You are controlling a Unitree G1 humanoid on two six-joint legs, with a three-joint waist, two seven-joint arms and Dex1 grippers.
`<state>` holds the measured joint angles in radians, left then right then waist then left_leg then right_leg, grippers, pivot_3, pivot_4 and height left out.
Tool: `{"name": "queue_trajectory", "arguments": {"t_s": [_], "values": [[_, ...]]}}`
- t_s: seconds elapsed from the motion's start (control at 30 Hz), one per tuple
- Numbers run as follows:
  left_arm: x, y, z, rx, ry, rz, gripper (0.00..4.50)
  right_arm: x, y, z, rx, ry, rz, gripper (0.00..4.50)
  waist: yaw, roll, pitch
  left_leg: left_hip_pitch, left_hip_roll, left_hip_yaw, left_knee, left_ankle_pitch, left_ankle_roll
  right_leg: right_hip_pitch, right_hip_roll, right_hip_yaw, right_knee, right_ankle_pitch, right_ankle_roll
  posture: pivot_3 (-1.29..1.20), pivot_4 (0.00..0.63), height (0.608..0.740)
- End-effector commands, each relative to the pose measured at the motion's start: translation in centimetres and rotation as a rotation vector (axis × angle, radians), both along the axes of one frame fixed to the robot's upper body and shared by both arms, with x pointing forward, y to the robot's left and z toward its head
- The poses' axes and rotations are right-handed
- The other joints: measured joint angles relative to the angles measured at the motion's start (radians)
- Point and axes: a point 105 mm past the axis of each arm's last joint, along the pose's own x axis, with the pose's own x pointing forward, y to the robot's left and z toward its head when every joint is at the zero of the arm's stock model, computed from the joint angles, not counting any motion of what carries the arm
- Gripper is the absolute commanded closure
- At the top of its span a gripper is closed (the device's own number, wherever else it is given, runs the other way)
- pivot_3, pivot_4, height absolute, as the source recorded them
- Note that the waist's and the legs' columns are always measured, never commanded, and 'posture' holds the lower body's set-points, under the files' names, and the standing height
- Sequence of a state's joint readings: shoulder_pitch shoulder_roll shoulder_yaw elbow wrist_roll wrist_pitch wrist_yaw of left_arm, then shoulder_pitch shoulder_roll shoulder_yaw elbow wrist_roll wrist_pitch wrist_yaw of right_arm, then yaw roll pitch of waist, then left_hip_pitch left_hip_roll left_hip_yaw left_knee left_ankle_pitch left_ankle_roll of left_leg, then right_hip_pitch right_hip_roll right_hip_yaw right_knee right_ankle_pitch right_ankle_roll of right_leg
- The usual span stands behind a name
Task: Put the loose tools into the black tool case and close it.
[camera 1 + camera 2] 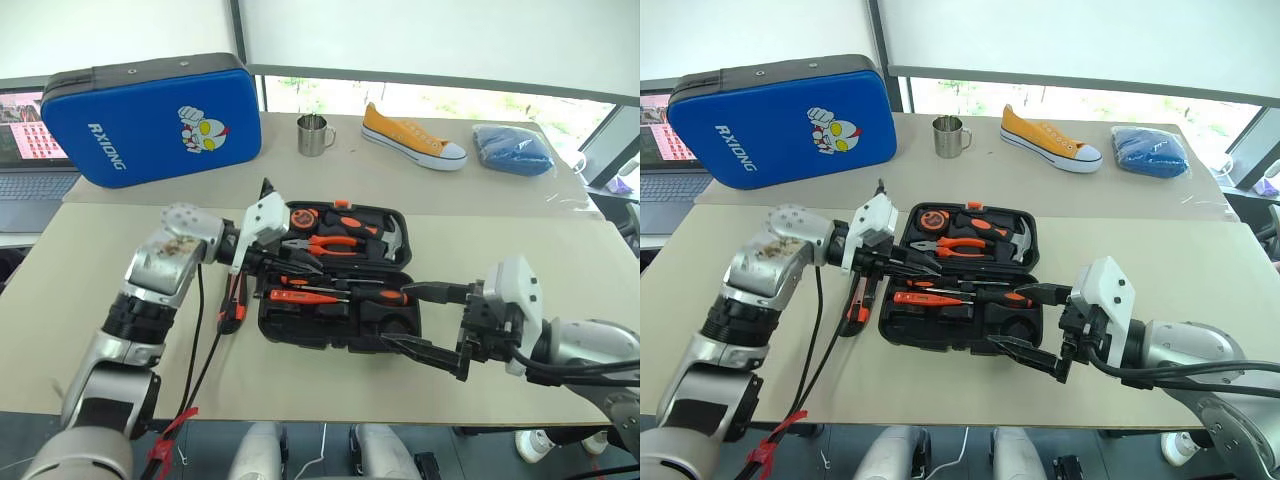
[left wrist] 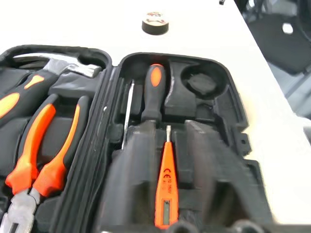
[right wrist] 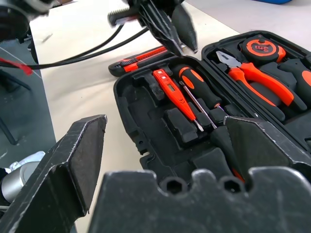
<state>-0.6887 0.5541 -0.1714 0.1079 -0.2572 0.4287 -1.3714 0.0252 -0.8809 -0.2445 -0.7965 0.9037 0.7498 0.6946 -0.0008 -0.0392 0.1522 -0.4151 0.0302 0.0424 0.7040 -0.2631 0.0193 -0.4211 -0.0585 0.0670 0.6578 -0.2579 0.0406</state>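
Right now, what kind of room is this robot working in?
Probably an office or lab set up for testing: pale tables by big windows, a laptop at the side, and odd props like a shoe and steel mug.

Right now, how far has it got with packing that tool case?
Done: the slim orange screwdriver and a long screwdriver sit in slots of the open black tool case. In hand: nothing; the left end effector hovers partly open over the case, and the right end effector is open beside it. Left: the utility knife and tape roll lie on the table; the case is unclosed.
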Motion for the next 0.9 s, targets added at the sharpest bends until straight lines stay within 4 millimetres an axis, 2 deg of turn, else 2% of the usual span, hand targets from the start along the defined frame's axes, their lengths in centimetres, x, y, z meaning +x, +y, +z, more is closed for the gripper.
{"name": "queue_trajectory", "arguments": {"t_s": [0.03,0.17,0.27,0.73,0.9], "values": [[-0.3,-0.1,0.3,-0.062,-0.032,0.001,4.45,-0.1,-0.1,0.9,-0.005,-0.051,0.003,0.0,0.003,0.0,0.0,0.0,0.0,0.0,0.0,0.0,0.0,0.0,0.0,0.0,0.0,0.0,0.0,0.0,0.15,0.739],[-0.3,0.4,-1.4,-0.037,-0.035,0.008,4.45,-0.1,0.1,0.8,-0.004,-0.049,0.006,0.0,0.003,0.0,0.0,0.0,0.0,0.0,0.0,0.0,0.0,0.0,0.0,0.0,0.0,0.0,0.0,0.0,0.15,0.739],[0.5,0.7,-2.8,0.027,-0.067,0.056,4.45,-0.1,0.0,0.8,-0.003,-0.049,0.006,0.0,0.004,0.0,0.0,0.0,0.0,0.0,0.0,0.0,0.0,0.0,0.0,0.0,0.0,0.0,0.0,0.0,0.15,0.739],[0.5,0.2,-4.9,0.057,-0.115,0.006,4.45,0.4,-0.3,1.7,0.02,-0.037,0.003,0.0,0.007,0.0,0.0,0.0,0.0,0.0,0.0,0.0,0.0,0.001,0.0,0.0,0.0,0.0,0.0,0.0,0.15,0.739],[0.3,0.6,-6.8,0.114,-0.141,-0.013,4.45,0.4,-0.3,1.8,0.024,-0.034,0.005,0.0,0.007,0.0,0.0,0.001,0.0,0.0,0.0,0.0,0.0,0.001,0.0,0.0,0.0,0.0,0.0,0.0,0.15,0.739]]}}
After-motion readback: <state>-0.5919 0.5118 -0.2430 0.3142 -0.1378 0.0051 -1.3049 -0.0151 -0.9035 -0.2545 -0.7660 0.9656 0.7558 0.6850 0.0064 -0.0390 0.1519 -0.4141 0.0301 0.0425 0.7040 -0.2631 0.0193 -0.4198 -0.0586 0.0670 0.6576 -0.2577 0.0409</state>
